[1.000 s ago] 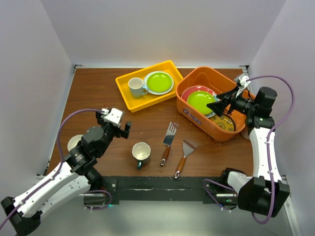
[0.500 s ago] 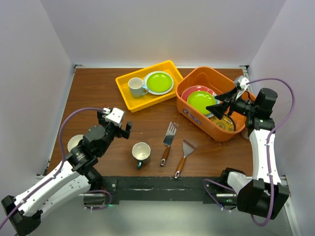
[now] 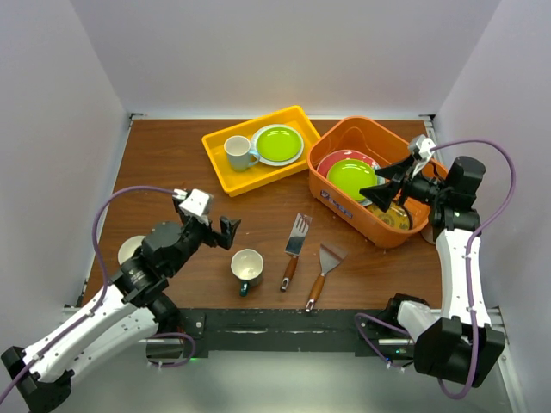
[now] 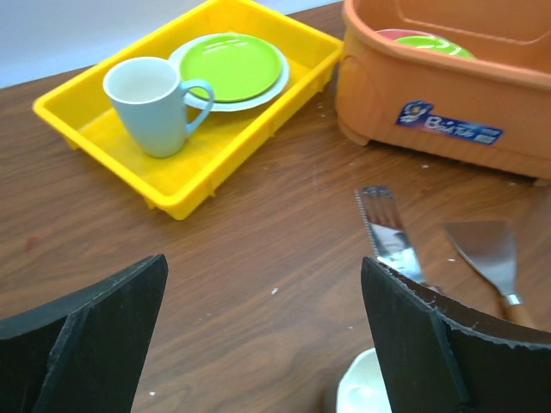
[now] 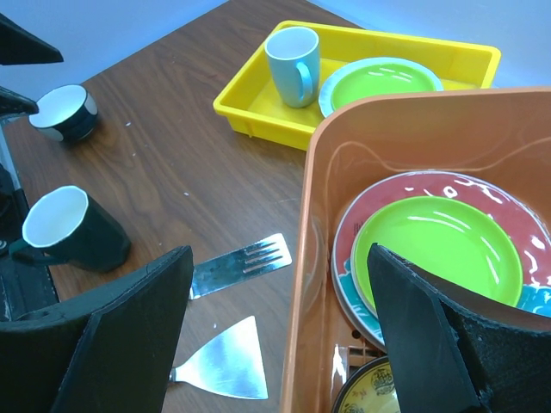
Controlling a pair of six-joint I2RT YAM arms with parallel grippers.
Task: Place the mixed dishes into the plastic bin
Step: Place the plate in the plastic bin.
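Note:
The orange plastic bin stands at the right and holds a red-rimmed plate, a lime green plate and a yellow patterned plate. My right gripper hovers open and empty over the bin's inside. A dark-teal mug stands at the near centre. My left gripper is open and empty just left of and above it; the mug's rim shows by the right finger. A small white bowl sits at the left, half hidden by the left arm.
A yellow tray at the back centre holds a light blue mug and a lime green plate. Two wooden-handled spatulas lie between the teal mug and the bin. White walls enclose the table.
My left gripper has moved right, closer to the teal mug. My right gripper has stayed almost still over the bin. No dish has moved.

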